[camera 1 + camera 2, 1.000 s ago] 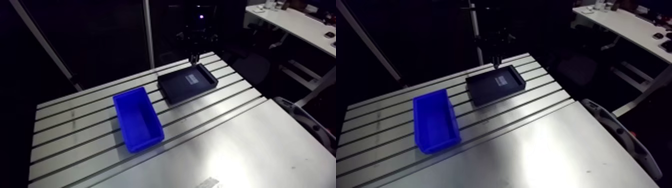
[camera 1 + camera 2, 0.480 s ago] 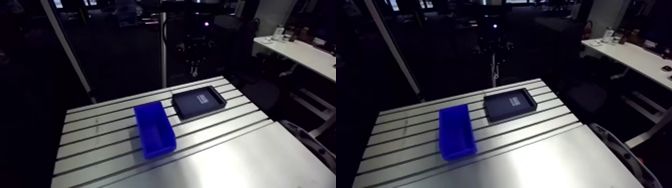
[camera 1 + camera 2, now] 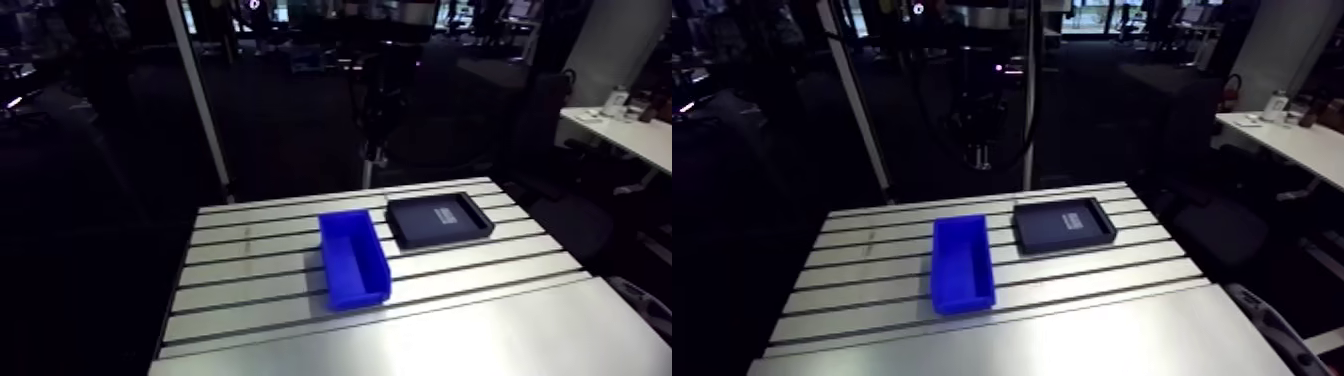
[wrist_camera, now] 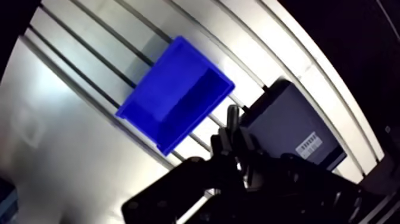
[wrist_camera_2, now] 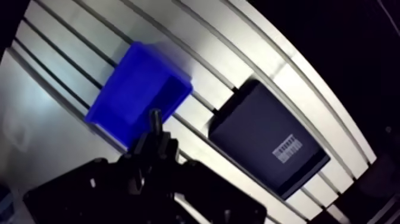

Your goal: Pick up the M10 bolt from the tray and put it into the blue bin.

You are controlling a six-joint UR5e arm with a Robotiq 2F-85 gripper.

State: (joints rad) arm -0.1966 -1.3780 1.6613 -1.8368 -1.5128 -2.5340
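Blue bin (image 3: 354, 260) near dark tray (image 3: 440, 220); gripper (image 4: 236, 140) pinches M10 bolt (image 4: 233, 114).

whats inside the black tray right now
Only a white barcode label shows on the tray floor. No bolt lies there; a dark bolt stands pinched in the fingers. The wrist view shows the floor uncovered.

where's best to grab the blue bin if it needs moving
Probably a long side wall of the blue bin, from above, straddling its rim: it stands upright, open-topped, thin-walled. The wall away from the tray has more room. The gripper, shut on the bolt, must drop that first.
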